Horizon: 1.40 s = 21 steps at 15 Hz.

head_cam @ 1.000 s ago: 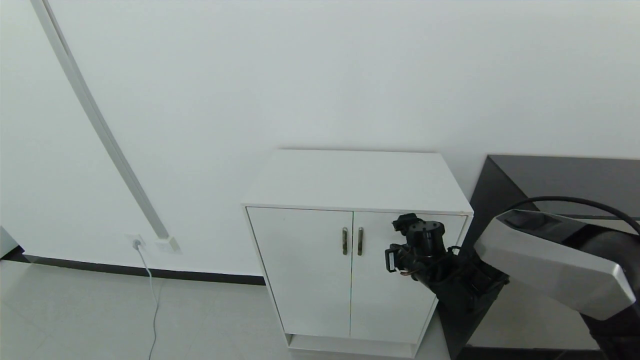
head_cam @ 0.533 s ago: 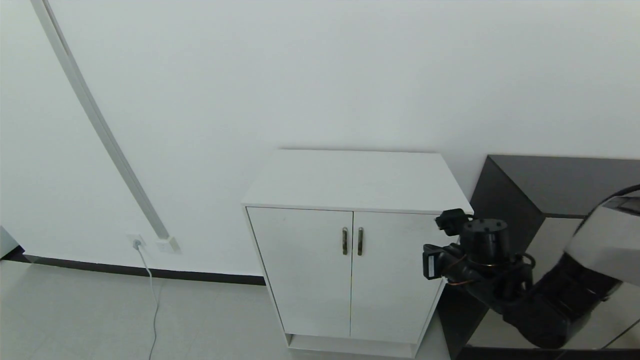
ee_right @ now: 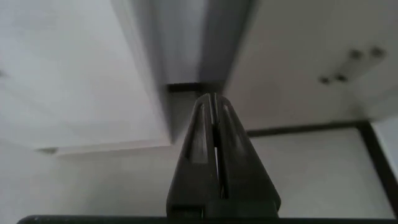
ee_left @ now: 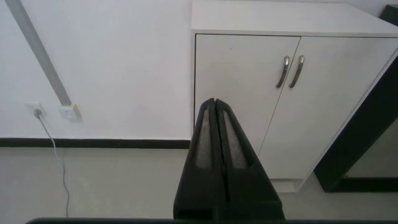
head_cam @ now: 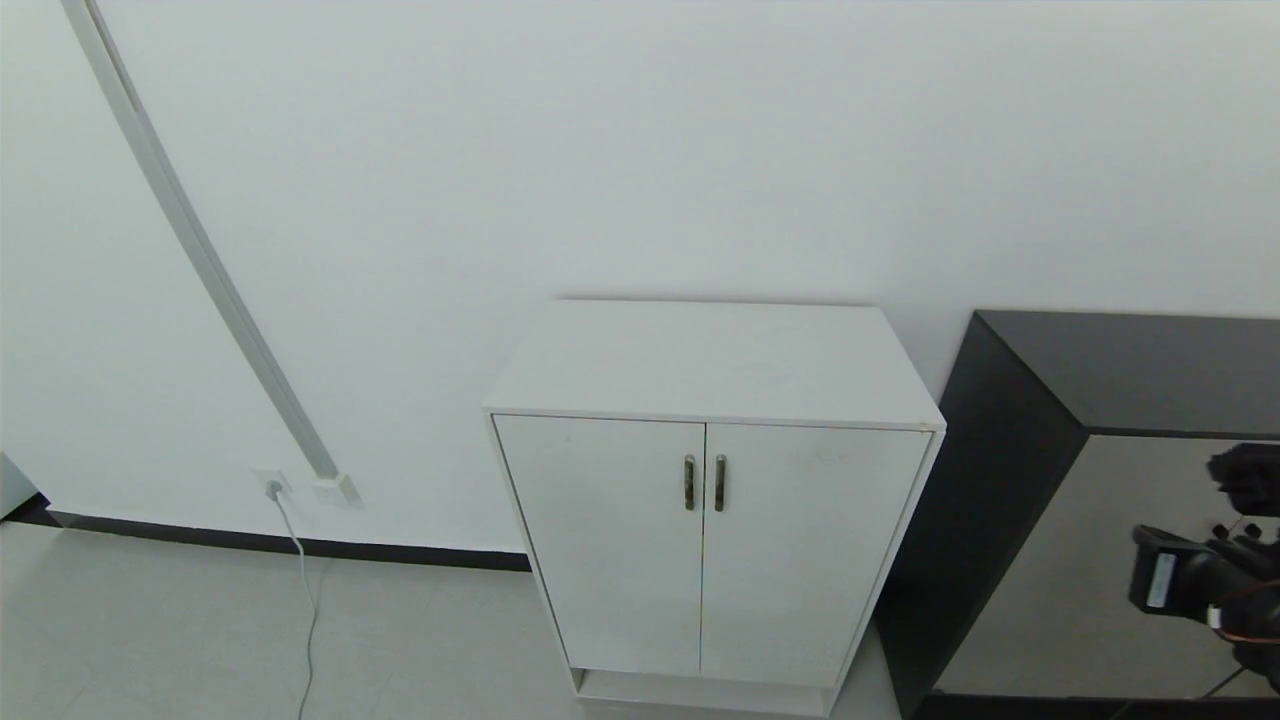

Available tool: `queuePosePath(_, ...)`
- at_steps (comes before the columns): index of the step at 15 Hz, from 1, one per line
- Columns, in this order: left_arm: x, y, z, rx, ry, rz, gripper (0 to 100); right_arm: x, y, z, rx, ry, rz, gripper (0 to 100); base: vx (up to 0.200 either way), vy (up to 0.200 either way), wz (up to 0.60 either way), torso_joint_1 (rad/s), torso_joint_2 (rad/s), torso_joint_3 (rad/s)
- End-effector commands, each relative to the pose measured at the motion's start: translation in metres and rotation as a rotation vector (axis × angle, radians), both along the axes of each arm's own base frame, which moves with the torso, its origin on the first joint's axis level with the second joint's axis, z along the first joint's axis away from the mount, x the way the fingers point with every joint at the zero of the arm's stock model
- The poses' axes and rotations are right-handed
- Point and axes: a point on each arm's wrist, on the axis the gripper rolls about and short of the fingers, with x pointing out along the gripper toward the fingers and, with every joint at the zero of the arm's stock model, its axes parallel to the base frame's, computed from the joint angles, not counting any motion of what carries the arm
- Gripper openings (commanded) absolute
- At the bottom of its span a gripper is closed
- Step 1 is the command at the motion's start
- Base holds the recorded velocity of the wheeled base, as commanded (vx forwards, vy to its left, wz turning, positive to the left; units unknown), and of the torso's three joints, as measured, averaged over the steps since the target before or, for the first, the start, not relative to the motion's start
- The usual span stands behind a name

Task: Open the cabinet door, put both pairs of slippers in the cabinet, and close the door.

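Our left gripper (ee_left: pixel 214 102) had its two fingers pressed flat together with nothing between them. It hung in the air before the cabinet front and touched nothing. Our right gripper (ee_right: pixel 213 98) was likewise fully closed and empty, with blurred pale panels beyond it that we could not make out. In the head view, the right arm (head_cam: pixel 1210 585) sat at the far right, in front of the glossy face of a black cabinet (head_cam: pixel 1000 480).

Farther off, the white cabinet (head_cam: pixel 800 560) stood on the floor (head_cam: pixel 150 640) against the wall. Both doors (head_cam: pixel 620 540) were shut, with their two metal handles (head_cam: pixel 689 482) side by side at the central seam. The black cabinet stood just beside it on the right. To its left, a wall socket (head_cam: pixel 272 488) held a plug whose cable (head_cam: pixel 305 590) trailed down onto the floor. A grey trunking strip (head_cam: pixel 190 240) ran slantwise up the wall.
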Motion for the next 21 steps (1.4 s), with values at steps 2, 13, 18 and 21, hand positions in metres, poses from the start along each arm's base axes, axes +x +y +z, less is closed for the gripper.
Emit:
queuePosePath(2,0.000,0.000,0.000,-0.001,0.001,0.000,0,-0.059,-0.032,0.011,-0.037,-0.069,-0.176,0,0.000,0.000,0.00,0.000,0.00,0.000)
queuePosePath(13,0.000,0.000,0.000,-0.001,0.001,-0.001,0,-0.164,-0.010,0.020,0.002,-0.101,0.280,0,0.000,0.000,0.00,0.000,0.00,0.000)
queuePosePath(18,0.000,0.000,0.000,-0.001,0.001,-0.001,0,-0.173,-0.009,-0.019,0.018,-0.028,0.314,0,0.000,0.000,0.00,0.000,0.00,0.000)
queuePosePath(21,0.000,0.000,0.000,-0.001,0.001,-0.001,0,-0.174,-0.008,-0.034,0.026,0.027,0.339,0,0.000,0.000,0.00,0.000,0.00,0.000)
